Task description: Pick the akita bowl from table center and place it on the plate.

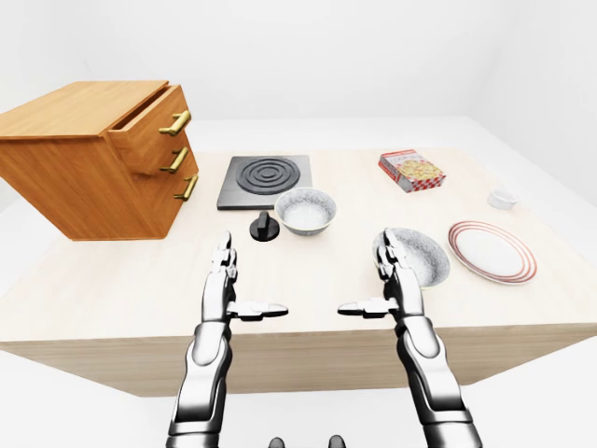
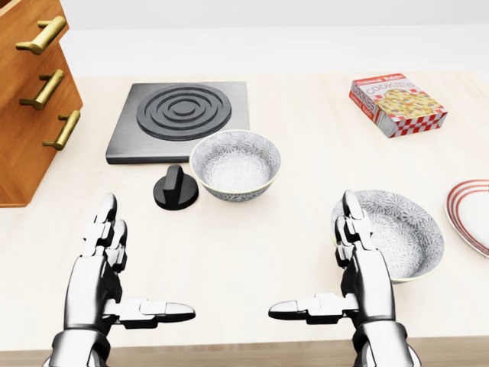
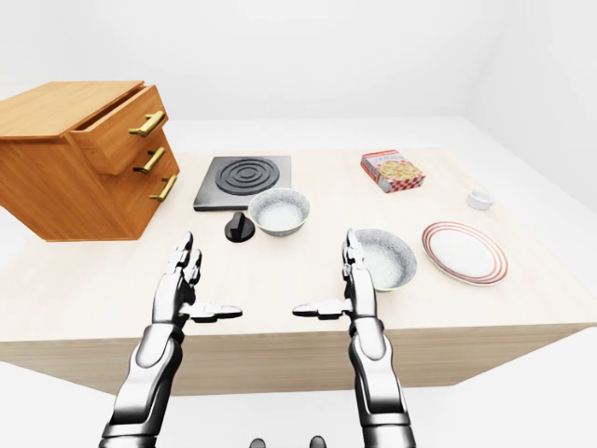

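- Left hand [image 2: 107, 260]: open, fingers straight and pointing toward the top of the head view, thumb stretched out toward 3 o'clock; it holds nothing and hangs over bare table [image 2: 229, 260]
- Right hand [image 2: 359, 267]: open in the mirrored pose, thumb toward 9 o'clock; nothing in it; its fingers [image 2: 353, 222] overlap the left rim of the nearer bowl in the head view, though whether they touch it I cannot tell
- Two patterned bowls stand upright on the table; the centre bowl [image 2: 235, 164] sits just at 4 o'clock of the black hob [image 2: 180, 121], with a black knob [image 2: 176, 189] just beside it at 8 o'clock; the nearer bowl [image 2: 397, 233] lies toward 4 o'clock of the first, well apart from it
- Plate [image 1: 492, 250]: white with red rings, flat on the table, near the nearer bowl at its 3 o'clock; nothing on it
- Cookie box [image 2: 397, 104]: lying flat, toward 12 o'clock of the nearer bowl
- Small white cup [image 1: 502, 198]: at 12 o'clock of the plate, near the table's right edge
- Wooden drawer chest [image 1: 93, 159]: at the table's left in the left-eye view; brass handles; top drawer partly pulled out
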Robot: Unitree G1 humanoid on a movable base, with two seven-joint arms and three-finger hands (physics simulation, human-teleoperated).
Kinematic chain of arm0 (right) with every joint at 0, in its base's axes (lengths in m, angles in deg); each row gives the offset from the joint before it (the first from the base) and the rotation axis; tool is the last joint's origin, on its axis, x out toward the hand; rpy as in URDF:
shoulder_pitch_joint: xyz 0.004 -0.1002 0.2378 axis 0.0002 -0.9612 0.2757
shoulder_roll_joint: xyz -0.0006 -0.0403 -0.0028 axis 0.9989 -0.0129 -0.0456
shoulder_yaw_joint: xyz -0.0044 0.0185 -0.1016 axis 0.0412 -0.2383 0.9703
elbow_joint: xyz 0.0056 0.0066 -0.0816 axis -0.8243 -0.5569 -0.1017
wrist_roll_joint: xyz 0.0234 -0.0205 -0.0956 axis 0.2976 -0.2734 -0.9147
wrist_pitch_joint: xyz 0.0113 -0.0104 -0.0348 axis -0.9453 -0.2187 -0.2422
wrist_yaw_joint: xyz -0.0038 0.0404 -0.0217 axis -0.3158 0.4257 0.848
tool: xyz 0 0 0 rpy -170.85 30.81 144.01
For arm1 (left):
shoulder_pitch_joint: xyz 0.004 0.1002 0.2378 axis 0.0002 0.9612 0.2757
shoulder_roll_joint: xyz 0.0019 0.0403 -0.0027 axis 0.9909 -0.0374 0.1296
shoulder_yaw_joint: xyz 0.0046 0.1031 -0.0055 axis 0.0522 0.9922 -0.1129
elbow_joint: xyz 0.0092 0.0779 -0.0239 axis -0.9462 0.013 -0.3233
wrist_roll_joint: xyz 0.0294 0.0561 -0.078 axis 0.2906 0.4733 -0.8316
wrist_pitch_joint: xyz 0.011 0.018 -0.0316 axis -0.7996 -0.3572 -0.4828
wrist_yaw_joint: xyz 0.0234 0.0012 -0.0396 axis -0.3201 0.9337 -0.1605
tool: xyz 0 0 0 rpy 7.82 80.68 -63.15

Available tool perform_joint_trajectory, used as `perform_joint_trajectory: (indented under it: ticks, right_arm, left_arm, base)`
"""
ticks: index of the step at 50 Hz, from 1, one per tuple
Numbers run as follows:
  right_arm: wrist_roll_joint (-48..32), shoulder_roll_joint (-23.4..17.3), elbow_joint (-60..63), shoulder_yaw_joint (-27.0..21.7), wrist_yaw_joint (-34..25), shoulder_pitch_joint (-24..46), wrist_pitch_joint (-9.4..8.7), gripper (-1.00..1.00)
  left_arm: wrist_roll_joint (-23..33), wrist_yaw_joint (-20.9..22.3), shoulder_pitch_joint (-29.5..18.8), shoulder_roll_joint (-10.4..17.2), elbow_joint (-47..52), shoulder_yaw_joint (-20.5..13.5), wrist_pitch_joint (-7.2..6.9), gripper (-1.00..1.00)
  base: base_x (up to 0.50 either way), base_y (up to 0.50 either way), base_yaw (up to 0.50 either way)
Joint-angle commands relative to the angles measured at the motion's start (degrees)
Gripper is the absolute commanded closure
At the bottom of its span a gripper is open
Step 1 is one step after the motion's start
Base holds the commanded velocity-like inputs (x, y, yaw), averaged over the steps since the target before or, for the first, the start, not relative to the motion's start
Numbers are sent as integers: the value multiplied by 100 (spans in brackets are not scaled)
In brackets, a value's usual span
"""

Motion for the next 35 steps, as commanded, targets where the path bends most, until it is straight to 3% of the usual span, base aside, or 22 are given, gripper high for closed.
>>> perform_joint_trajectory:
  ticks: [1,8,10,11,14,18,19,26,35]
  right_arm:
    - [80,-69,-103,-134,-128,82,-22,-100]
    - [70,-64,-84,-106,-110,175,-146,-100]
    - [35,-71,-84,-95,-78,302,-262,-100]
    - [21,-80,-65,-90,-81,343,-310,-100]
    - [-34,-127,80,-111,-111,505,-492,-100]
    - [-8,-198,234,-205,-112,799,-499,-100]
    - [-5,-236,256,-230,-123,971,-499,-100]
    - [-1,-365,12,-345,-44,1628,-499,-100]
    - [104,-340,-48,-296,4,1881,-499,-100]
  left_arm:
    - [-36,150,-105,114,38,-195,-92,-100]
    - [14,152,-191,138,-97,-219,-50,-100]
    - [60,146,-268,158,-167,-224,-54,-100]
    - [68,143,-302,165,-172,-232,-72,-100]
    - [24,127,-497,202,-160,-293,-295,-100]
    - [119,51,-848,323,-196,-376,-456,-100]
    - [312,-2,-1019,409,-340,-363,-433,-100]
    - [253,-26,-1641,531,-733,-480,-456,-100]
    - [222,-16,-1763,579,-748,-473,-456,-100]
  base:
    - [0,0,0]
    - [0,0,0]
    - [0,0,0]
    - [0,0,0]
    - [0,0,0]
    - [0,0,0]
    - [0,0,0]
    - [0,0,0]
    - [0,-7,0]
